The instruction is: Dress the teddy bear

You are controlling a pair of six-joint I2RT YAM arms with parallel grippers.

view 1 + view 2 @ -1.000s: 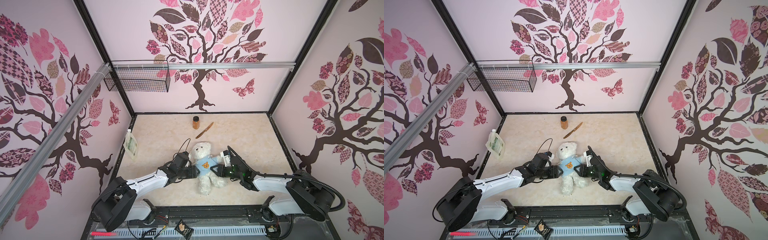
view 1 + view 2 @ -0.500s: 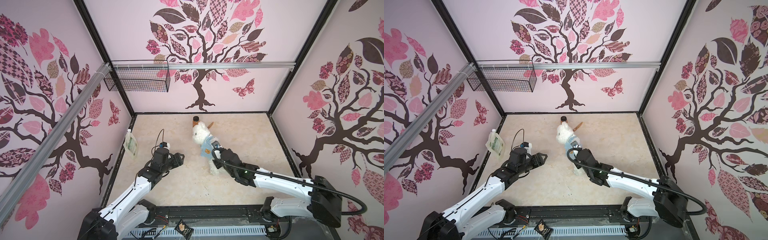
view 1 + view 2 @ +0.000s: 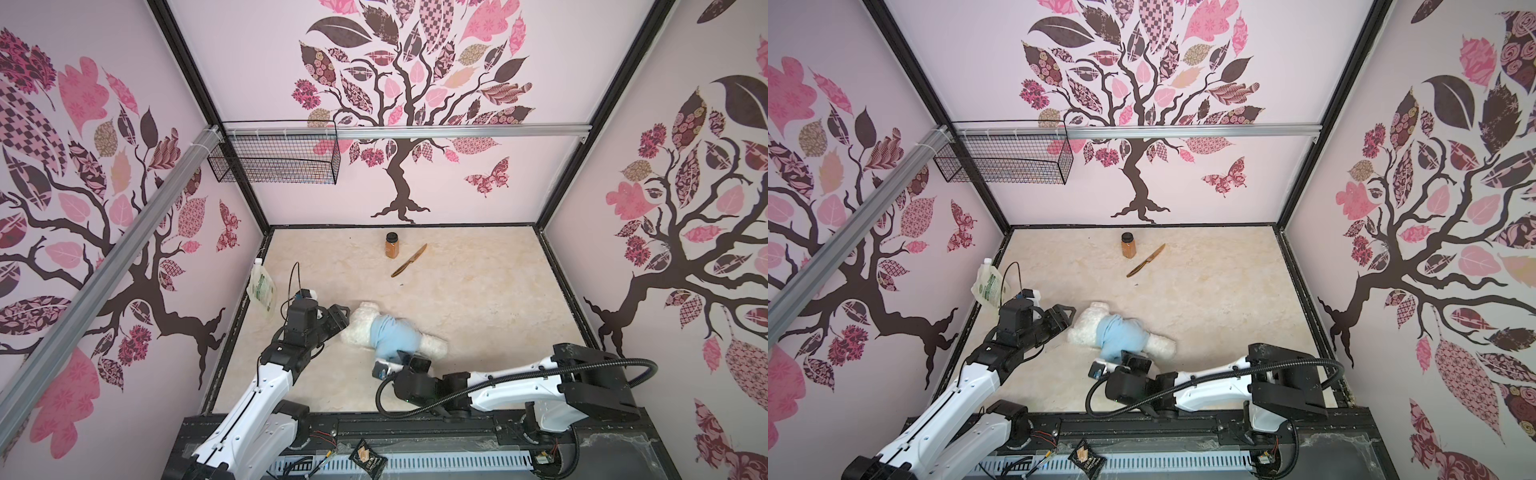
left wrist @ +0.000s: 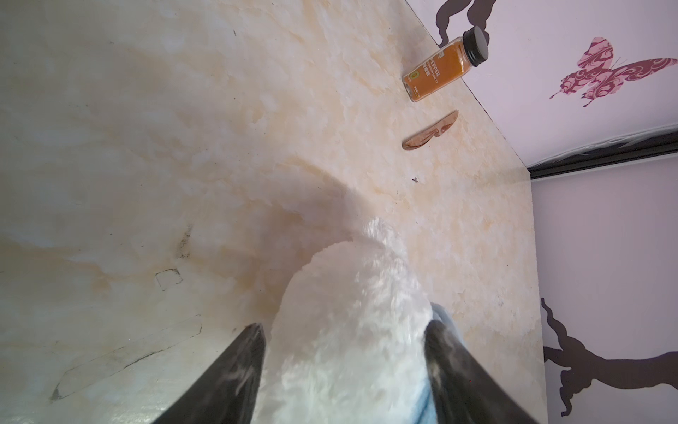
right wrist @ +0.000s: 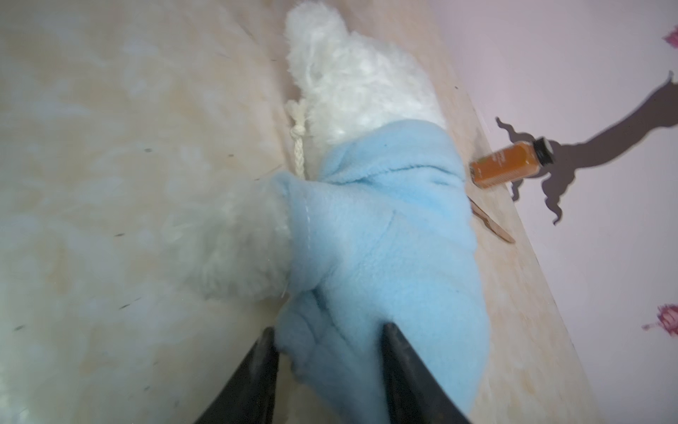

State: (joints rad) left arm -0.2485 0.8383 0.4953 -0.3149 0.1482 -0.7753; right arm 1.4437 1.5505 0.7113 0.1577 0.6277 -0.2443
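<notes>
The teddy bear (image 3: 360,323) (image 3: 1084,329) lies flat across the table in both top views, its head toward the left and its face hidden. A light blue shirt (image 3: 392,336) (image 3: 1122,337) covers its trunk. My left gripper (image 3: 343,318) (image 3: 1069,317) is open at the head. In the left wrist view the white head (image 4: 352,293) fills the gap of the left gripper (image 4: 343,330). My right gripper (image 3: 409,358) (image 3: 1136,358) is at the shirt's near edge. In the right wrist view the right gripper (image 5: 328,336) stands open around a loose fold of the shirt (image 5: 385,238).
An orange spice jar (image 3: 392,246) and a wooden knife (image 3: 409,260) lie near the back wall. A soft pouch (image 3: 262,291) leans at the left wall, close behind my left arm. A wire basket (image 3: 274,160) hangs high on the rail. A cord loop (image 5: 297,147) lies beside the bear.
The bear came down from near the back, where my right gripper held it up, and now lies flat nearer the front. The right jaws widened. The bear's head came over to my left gripper.
</notes>
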